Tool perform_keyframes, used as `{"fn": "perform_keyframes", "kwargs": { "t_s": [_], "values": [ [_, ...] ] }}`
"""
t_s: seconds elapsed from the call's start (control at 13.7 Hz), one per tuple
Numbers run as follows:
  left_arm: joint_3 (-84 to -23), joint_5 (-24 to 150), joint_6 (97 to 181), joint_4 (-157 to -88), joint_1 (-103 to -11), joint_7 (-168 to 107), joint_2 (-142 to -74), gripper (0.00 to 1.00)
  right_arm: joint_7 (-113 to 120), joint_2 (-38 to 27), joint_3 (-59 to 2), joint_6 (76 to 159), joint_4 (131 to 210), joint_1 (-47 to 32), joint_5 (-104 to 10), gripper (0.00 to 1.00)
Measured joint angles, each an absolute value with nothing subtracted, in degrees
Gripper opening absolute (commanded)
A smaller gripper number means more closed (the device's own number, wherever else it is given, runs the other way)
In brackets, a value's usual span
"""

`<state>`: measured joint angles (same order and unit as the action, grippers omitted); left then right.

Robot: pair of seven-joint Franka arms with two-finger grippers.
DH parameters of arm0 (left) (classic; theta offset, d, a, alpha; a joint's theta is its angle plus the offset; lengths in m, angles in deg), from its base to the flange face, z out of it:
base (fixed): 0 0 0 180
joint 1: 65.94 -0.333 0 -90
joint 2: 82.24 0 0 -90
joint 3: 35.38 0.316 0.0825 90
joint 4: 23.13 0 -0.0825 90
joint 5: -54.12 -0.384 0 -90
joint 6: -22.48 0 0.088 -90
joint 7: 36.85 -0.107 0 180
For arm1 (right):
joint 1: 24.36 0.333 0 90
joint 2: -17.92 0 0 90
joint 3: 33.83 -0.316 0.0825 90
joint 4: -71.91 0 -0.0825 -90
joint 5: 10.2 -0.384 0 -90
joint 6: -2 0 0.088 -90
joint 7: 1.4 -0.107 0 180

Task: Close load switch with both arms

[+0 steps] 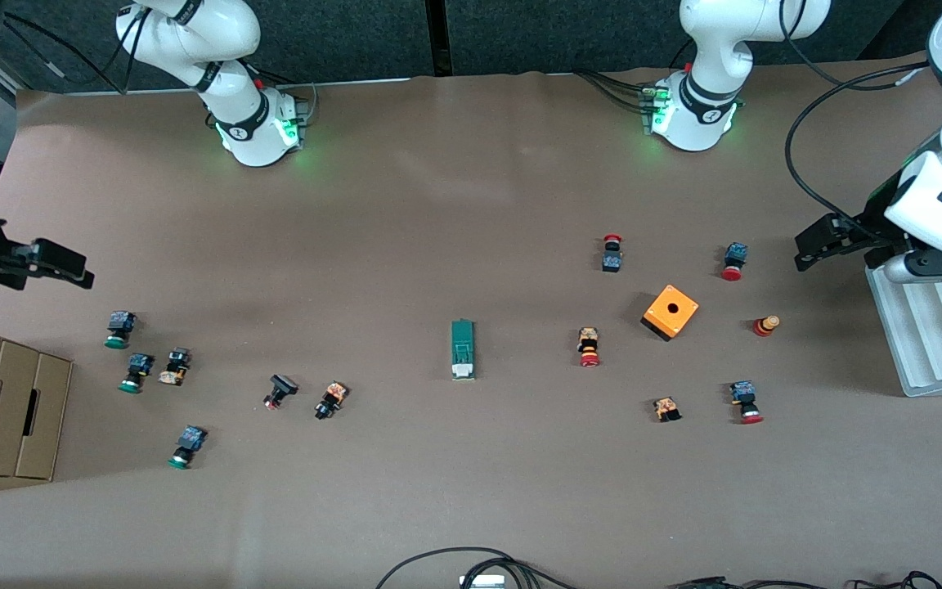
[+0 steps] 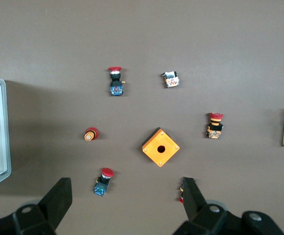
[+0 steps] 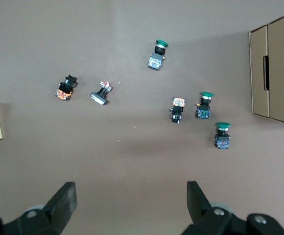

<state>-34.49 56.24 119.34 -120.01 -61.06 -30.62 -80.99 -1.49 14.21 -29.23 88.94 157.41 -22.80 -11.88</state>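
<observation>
Nearest the front camera on the brown paper-covered desk (image 1: 471, 507), small green-capped push buttons (image 1: 186, 447) lie scattered toward the right arm's end, with red-capped push buttons (image 1: 744, 402) toward the left arm's end. Between the two groups, at the middle of the desk, lies the load switch (image 1: 463, 349), a narrow dark-green rectangular block with a white lever piece at the end nearer the camera; nothing touches it. Slightly farther from the camera, toward the left arm's end, an orange plastic cube with a round hole in its top (image 1: 670, 312) sits among the red buttons. Brown cardboard boxes (image 1: 5, 405) stand at the right arm's edge of the desk, a pale ridged tray (image 1: 937, 335) at the left arm's edge. The right end effector (image 1: 54, 263) hangs above the desk just over the boxes' end, its black fingers spread wide apart and holding nothing. The left end effector (image 1: 827, 241) hovers beside the tray, fingers likewise fully apart and empty. Both white arm bases, lit green, stand farthest from the camera.
</observation>
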Motion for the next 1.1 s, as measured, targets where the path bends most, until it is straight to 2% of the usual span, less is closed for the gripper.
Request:
{"fn": "perform_keyframes", "kwargs": {
  "t_s": [0.37,0.73,1.1],
  "values": [
    [-38.05,54.28,113.76,-119.99,-63.91,-30.54,-80.07,1.0,-1.49,13.95,-29.05,88.8,158.08,-22.92,-11.87,1.0],
    [-38.35,53.97,113.54,-118.71,-63.96,-30.54,-80.25,1.0,-1.45,14.22,-29.21,93.56,162.35,-22.82,-11.87,1.0],
    [-38.31,53.77,113.15,-118.46,-64.13,-30.52,-80.37,1.0,-1.45,15.04,-29.21,94.08,163.6,-22.82,-11.87,1.0]
  ]
}}
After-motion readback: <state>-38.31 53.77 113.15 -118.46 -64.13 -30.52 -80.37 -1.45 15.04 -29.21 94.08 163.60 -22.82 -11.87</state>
